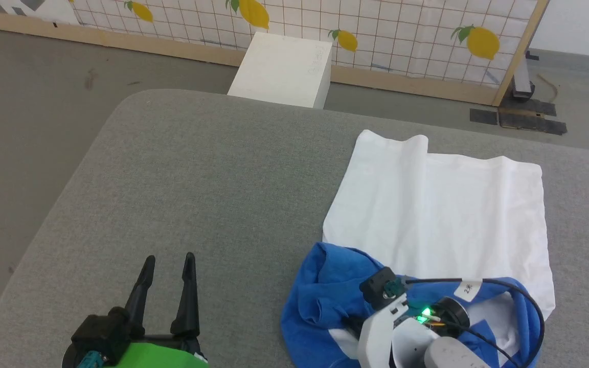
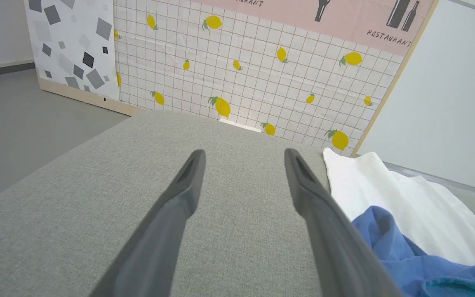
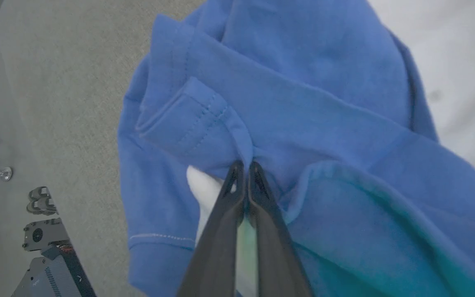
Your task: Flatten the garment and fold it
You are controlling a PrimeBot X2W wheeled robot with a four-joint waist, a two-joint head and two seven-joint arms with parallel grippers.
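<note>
The pink poster [image 2: 357,16] on the backdrop reads "RESTAURANT"; lettering on the white box [image 1: 284,69] is illegible.

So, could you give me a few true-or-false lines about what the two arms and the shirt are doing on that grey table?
1. The right end effector is shut, pinching blue cloth of the shirt. True.
2. The left end effector grips a sleeve. False: it is open over bare table, holding nothing.
3. A white box stands on the floor beyond the table. True.
4. The shirt's white part is crumpled in a heap. False: it lies fairly flat; the blue part is bunched.
5. The backdrop shows oranges. False: it shows lemons.
</note>
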